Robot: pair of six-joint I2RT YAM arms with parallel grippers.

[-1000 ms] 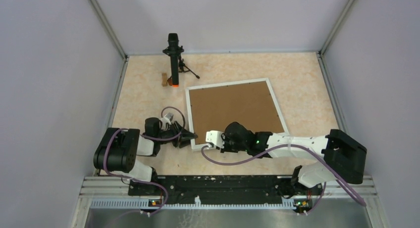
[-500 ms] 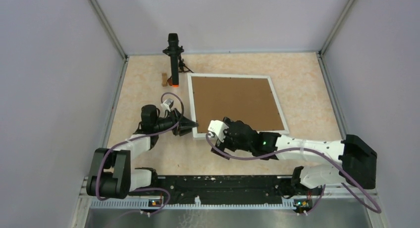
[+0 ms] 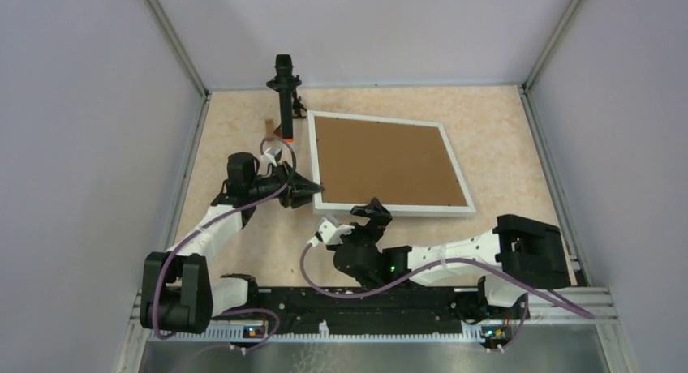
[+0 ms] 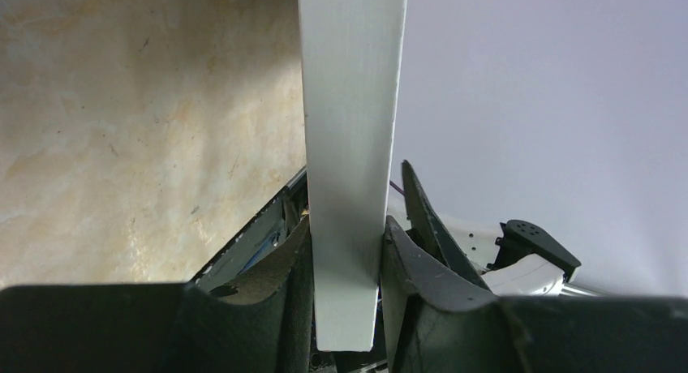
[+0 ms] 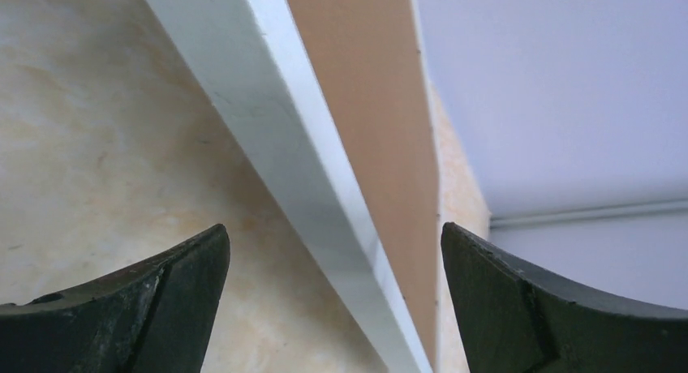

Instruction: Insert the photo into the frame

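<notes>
The frame shows only its brown back; its front is hidden. In the left wrist view it runs off at 12 o'clock.

A table with a pale beige, marbled top is enclosed on three sides by plain, matt lilac-grey panels; a back wall, a left wall and a right wall are seen; the far corners are marked by slanting aluminium posts; the near edge is bounded by a black rail set on ribbed silver extrusion; a small black tripod stand is placed near the far left corner; the space is lit softly and evenly, and only faint shadows are cast.
</notes>
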